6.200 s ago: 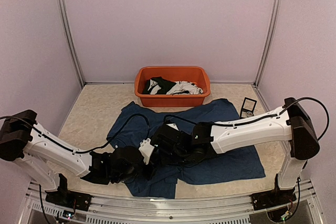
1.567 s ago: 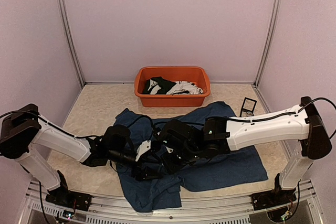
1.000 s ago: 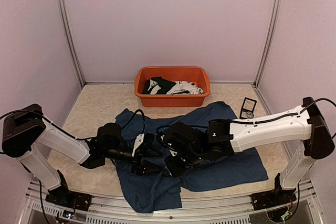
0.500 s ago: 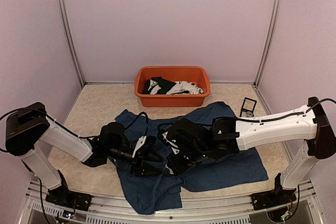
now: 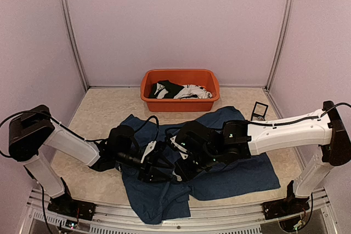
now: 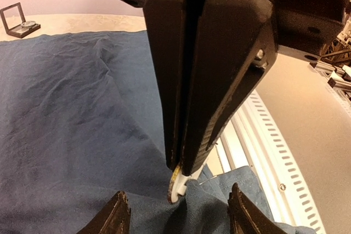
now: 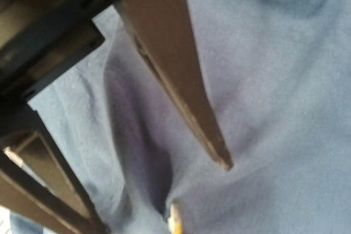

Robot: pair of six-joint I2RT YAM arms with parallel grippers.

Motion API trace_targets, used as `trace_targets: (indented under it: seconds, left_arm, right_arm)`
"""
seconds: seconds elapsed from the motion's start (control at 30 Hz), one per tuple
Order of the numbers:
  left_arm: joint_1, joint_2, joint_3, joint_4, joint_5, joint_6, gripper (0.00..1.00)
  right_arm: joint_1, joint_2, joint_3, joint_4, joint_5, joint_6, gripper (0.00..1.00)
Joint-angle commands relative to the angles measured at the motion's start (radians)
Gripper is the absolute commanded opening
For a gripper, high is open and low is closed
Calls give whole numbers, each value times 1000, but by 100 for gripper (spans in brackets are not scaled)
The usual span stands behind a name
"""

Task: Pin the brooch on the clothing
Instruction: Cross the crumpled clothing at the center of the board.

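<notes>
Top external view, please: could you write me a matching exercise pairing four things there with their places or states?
Things:
1 orange tub
2 T-shirt
3 black case
4 right end effector

Descriptions:
A shut, tips down by the shirt
B spread out, centre
C far side, holding garments
D far right, past the shirt's corner

Pairs: 1-C, 2-B, 3-D, 4-A

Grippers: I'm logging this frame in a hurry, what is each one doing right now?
Left gripper: open, nothing held.
Right gripper: shut on the brooch, which sits against the clothing.
</notes>
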State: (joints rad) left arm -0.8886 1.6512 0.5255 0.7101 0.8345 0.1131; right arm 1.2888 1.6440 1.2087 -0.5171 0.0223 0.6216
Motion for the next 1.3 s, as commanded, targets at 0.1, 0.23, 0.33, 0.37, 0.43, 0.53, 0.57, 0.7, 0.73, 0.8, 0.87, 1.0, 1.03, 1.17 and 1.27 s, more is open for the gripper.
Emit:
trace_targets:
  seconds: [0.1,0.23,0.33,0.37,0.43,0.53,0.57,0.7,0.73,0.8,0.87,1.0,1.03,1.17,1.27]
  left_arm:
    - [7,36,34,-39,35,6,52]
    - [7,47,52,-61,40,4,47]
    - [7,55,65,-72,43,1,43]
    - [7,57,66,-73,43,1,41]
    - [7,62,68,-70,39,-1,37]
    - [7,66,70,-69,45,-2,34]
    - [7,68,71,-70,49,-2,33]
    - [7,74,78,-67,69,-10,19]
    - [7,74,81,-67,72,-12,17]
    - [7,72,80,-66,74,-13,17]
    - [7,70,80,-67,75,-13,16]
    - [8,68,80,-69,82,-12,5]
    - [7,68,80,-68,85,-14,0]
    - [8,65,76,-59,91,-37,0]
    - [10,55,59,-27,82,-71,0]
  right_arm:
    - [1,-32,2,15,-21,-14,0]
    - [2,-33,4,23,-58,-17,0]
    - [1,-35,5,26,-62,-20,0]
    - [2,-36,5,30,-64,-20,0]
    - [1,-36,5,33,-68,-23,0]
    - [1,-38,5,40,-75,-22,0]
    - [1,-39,4,43,-79,-23,0]
    - [1,-39,3,55,-87,-25,0]
    - [1,-37,3,56,-88,-27,0]
    - [1,-30,4,56,-88,-29,0]
    - [2,-22,4,53,-88,-29,0]
    - [1,-17,5,48,-77,-32,0]
    - [1,-17,6,45,-68,-32,0]
    - [-1,-27,7,37,-40,-58,0]
    - [-24,-37,-7,55,-105,-104,12]
